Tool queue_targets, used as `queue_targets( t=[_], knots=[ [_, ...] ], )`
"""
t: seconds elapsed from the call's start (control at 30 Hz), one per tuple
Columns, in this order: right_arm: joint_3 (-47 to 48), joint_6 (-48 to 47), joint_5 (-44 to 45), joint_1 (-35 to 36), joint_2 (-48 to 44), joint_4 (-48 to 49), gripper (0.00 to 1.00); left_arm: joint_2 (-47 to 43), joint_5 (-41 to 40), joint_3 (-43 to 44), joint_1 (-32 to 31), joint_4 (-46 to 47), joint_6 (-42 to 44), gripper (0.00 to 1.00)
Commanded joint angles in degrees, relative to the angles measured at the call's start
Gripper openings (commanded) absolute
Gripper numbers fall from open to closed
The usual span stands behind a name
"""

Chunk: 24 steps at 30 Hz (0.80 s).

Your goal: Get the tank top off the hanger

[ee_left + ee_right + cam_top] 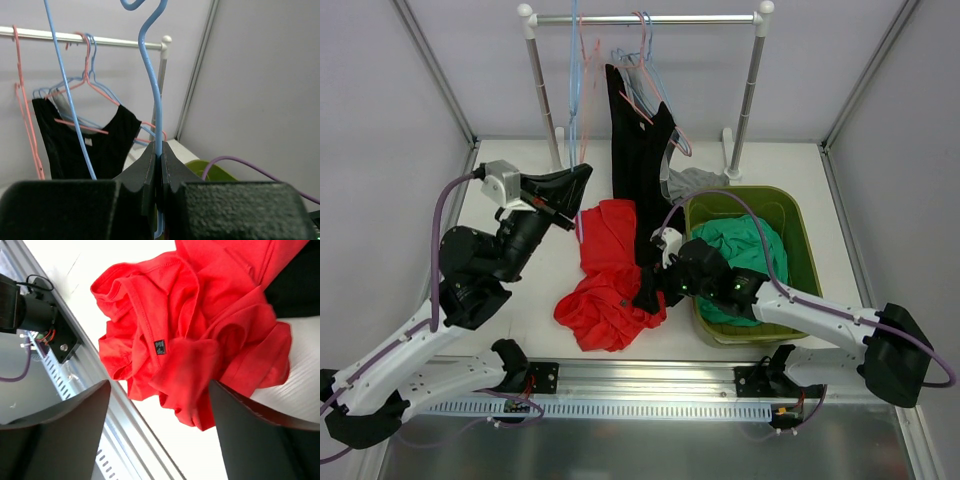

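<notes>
The red tank top [610, 275] lies crumpled on the white table, its upper edge just below my left gripper [582, 180]. That gripper is shut on the side arm of a blue hanger [150, 75], whose hook rises above the fingers; the hanger's lower part is hidden. In the top view the blue hanger [575, 90] stands in front of the rack. My right gripper [650, 290] hovers over the lower right of the red heap. In the right wrist view the right gripper [160, 385] is open, with the tank top [200, 315] beyond its tips and nothing between the fingers.
A black garment [635, 150] hangs on a pink hanger from the rack bar [645, 18], with more hangers beside it. A green basket [800, 230] holding a teal garment [750, 250] stands at the right. A grey cloth [695, 180] lies behind the basket.
</notes>
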Motion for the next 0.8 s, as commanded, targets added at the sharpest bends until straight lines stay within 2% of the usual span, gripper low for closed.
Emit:
queue_targets(
  t=[0.0, 0.03, 0.13, 0.3, 0.4, 0.5, 0.53, 0.57, 0.77],
  knots=[
    [3.44, 0.44, 2.72, 0.22, 0.04, 4.14, 0.86, 1.78, -4.19, 5.80, -0.43, -7.54, -7.44, 0.00],
    [3.35, 0.35, 3.07, 0.22, -0.22, 4.14, 0.87, 2.48, -4.36, 6.50, -0.43, -12.27, -11.02, 0.00],
    [3.09, -0.01, 4.13, 0.22, -1.10, 3.52, 1.00, 2.66, -4.10, 7.65, -0.43, -18.18, -17.09, 0.00],
    [2.56, -0.01, 4.66, 0.22, -1.98, 2.91, 0.99, 5.56, -7.51, 11.51, -0.43, -24.52, -21.25, 0.00],
    [2.21, 0.52, 4.74, 0.22, -2.94, 2.82, 0.99, 10.30, -8.67, 15.73, 0.18, -27.34, -22.65, 0.00],
    [1.60, 1.14, 4.83, 0.22, -4.17, 2.82, 0.99, 15.83, -3.51, 19.07, 6.14, -28.83, -27.39, 0.00],
    [1.42, 1.49, 4.75, 0.31, -5.31, 2.82, 1.00, 18.54, 2.17, 19.77, 11.12, -29.19, -30.80, 0.00],
    [0.90, 1.84, 4.74, 0.31, -5.93, 2.82, 0.99, 19.79, 4.05, 21.17, 13.09, -29.19, -32.05, 0.00],
    [-0.95, 2.81, 3.69, 0.66, -9.62, 2.47, 0.99, 28.84, 10.38, 31.36, 19.34, -28.84, -33.20, 0.00]
  ],
)
